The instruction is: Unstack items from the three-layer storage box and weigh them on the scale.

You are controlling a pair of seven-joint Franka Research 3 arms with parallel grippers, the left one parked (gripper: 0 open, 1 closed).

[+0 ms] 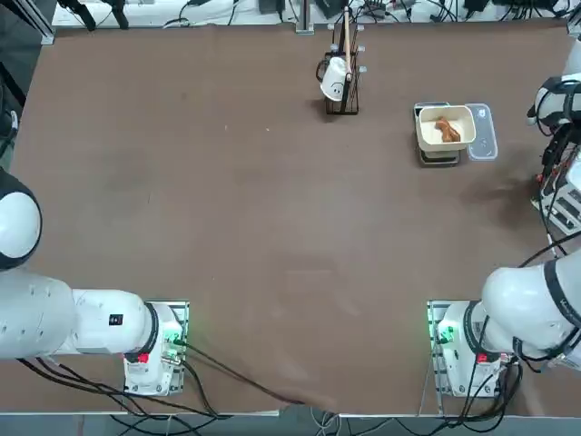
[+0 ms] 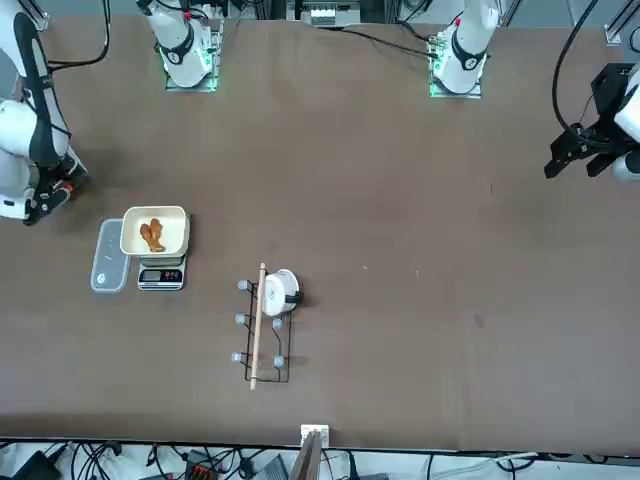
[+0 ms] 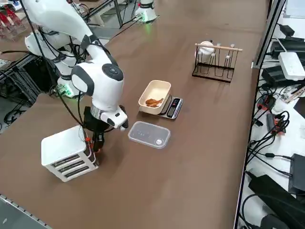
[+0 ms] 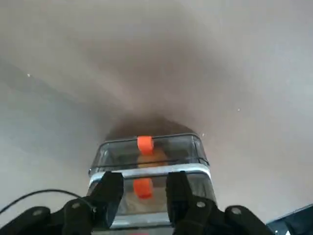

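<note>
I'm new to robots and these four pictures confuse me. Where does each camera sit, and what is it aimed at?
Top: overhead, looking down; both arm bases show.
Front: across the table, facing the robot; bowl on the scale.
Right side: raised, looking diagonally; right arm over the storage box.
Right wrist: on the arm; end effector, jaws apart, at the box's orange latch.
Top, front and side all show the bowl and the cup rack.

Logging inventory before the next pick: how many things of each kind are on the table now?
Storage box: 1
Scale: 1
Bowl: 1, holding orange-brown pieces too clumped to count
Clear tray: 1
Rack: 1
White cup: 1
Total: 6, pieces aside
</note>
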